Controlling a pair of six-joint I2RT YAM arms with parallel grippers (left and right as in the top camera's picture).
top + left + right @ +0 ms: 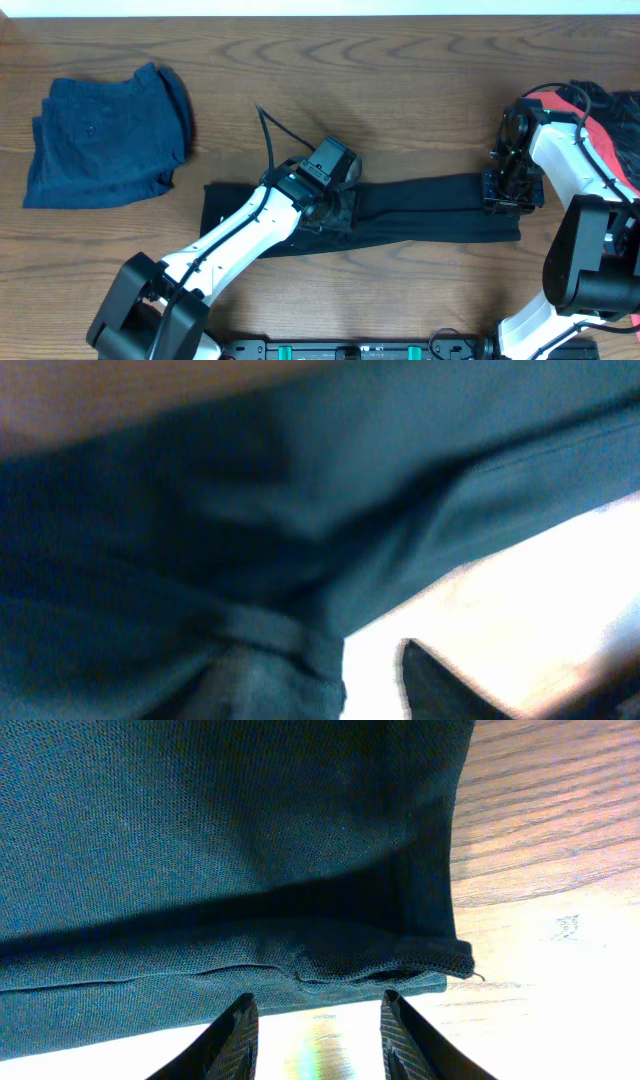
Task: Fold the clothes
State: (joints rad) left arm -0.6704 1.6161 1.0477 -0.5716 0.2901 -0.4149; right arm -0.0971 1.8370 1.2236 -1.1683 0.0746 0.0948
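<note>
Black trousers (420, 205) lie stretched across the middle of the wooden surface (400, 80). Folded blue shorts (100, 135) sit far left and a red-and-black heap (603, 125) far right. The wrist view shows the right gripper (318, 1002) at the hem with its jaws released. The left gripper (335, 188) is above mid-cloth with its jaws opening, though its wrist view is blurred.

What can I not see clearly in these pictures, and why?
Left fingers: the left wrist view is blurred and shows one dark tip only; overhead, the left arm covers them. How far open: unclear.
Black trousers: their middle lies hidden under the left arm, overhead.
Red and black clothes: cut by the right edge overhead, partly behind the right arm.
</note>
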